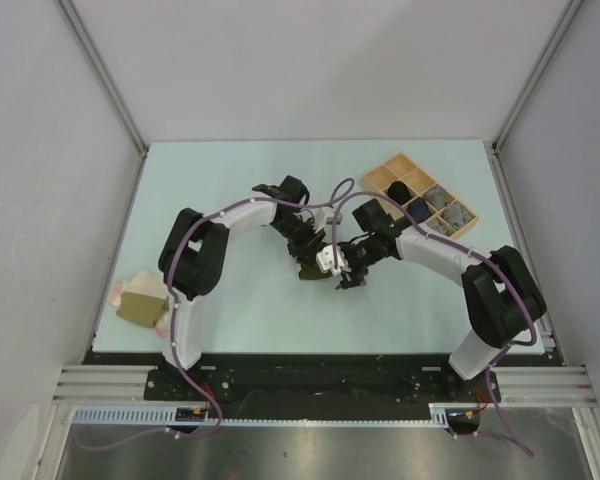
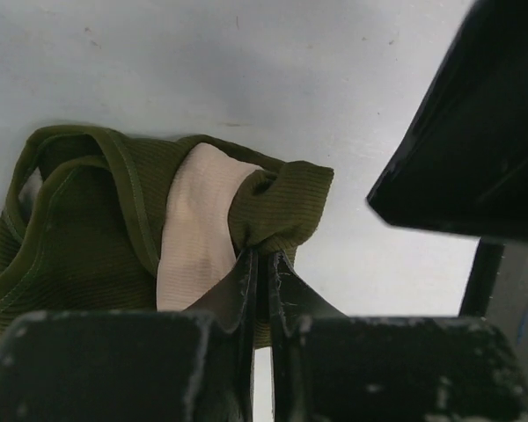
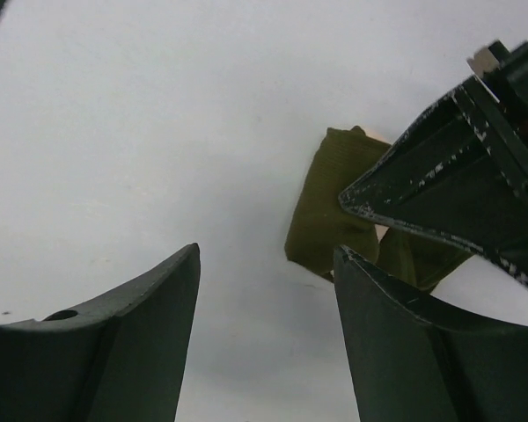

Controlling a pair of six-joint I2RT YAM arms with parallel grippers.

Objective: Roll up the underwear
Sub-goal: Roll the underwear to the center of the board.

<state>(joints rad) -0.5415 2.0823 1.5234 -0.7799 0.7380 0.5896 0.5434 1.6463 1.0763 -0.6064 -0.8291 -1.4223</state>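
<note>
1. Underwear [image 2: 88,237] of dark olive ribbed knit lies crumpled on the pale counter [image 1: 230,180], well to the near-left of the wooden tray [image 1: 382,170].
2. The left gripper [image 2: 262,259] is pinched narrow on a bunched fold of that underwear.
3. The right gripper [image 3: 266,255] sits between the underwear and the tray, just beside the cloth. Its jaws are wide and hold nothing.
4. The two arms crowd the garment from both sides, so the overhead view shows only a dark sliver of it [image 1: 308,268].
5. The tray has square compartments. Several hold rolled pieces [image 1: 420,208], dark and grey.
6. A loose heap [image 1: 140,300] of olive and pink cloth lies far from the tray, at the counter's left edge.
7. Only the left wrist view shows the smooth pink-beige lining [image 2: 194,220] and the stitched edge bands.
</note>
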